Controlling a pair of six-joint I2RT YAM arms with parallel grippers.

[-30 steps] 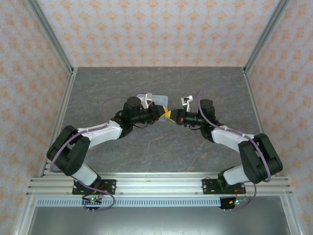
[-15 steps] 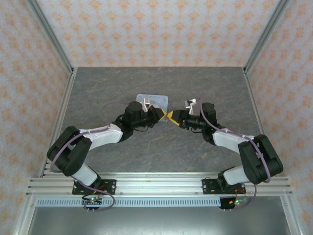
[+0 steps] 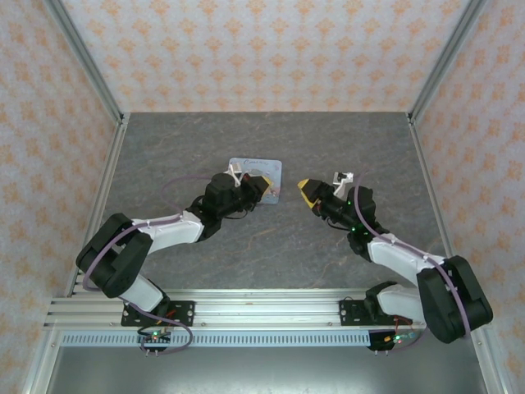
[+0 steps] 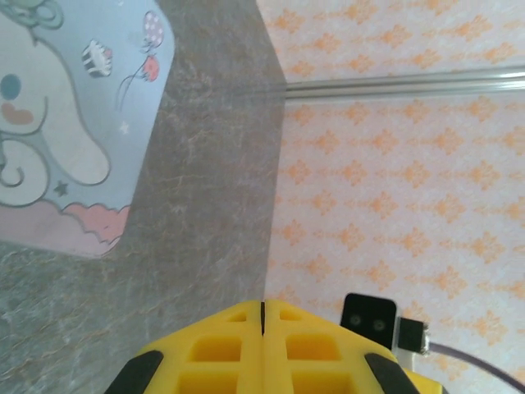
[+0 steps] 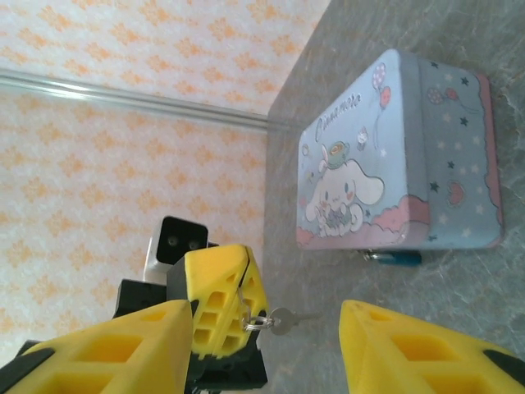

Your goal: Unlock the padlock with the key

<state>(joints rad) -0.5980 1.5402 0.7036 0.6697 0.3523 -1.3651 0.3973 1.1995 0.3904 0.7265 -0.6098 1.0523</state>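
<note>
Against orange-patterned walls, above grey surface (image 3: 246,271), right fingers (image 5: 394,349) just spread and drawn back, leaving key (image 5: 283,322) pinched in pressed-together left fingers (image 5: 217,287), handover seemingly done, padlock (image 5: 394,257) waiting against tin (image 5: 361,164) edge.

The padlock (image 5: 394,257), tiny and dark blue-teal, lies on its side right against the 6 o'clock edge of the cartoon tin (image 5: 361,172). The key (image 5: 285,322), a slim grey metal sliver on a small ring, juts toward 3 o'clock from the left gripper's (image 5: 246,316) closed yellow tips, at the padlock's 8 o'clock.
</note>
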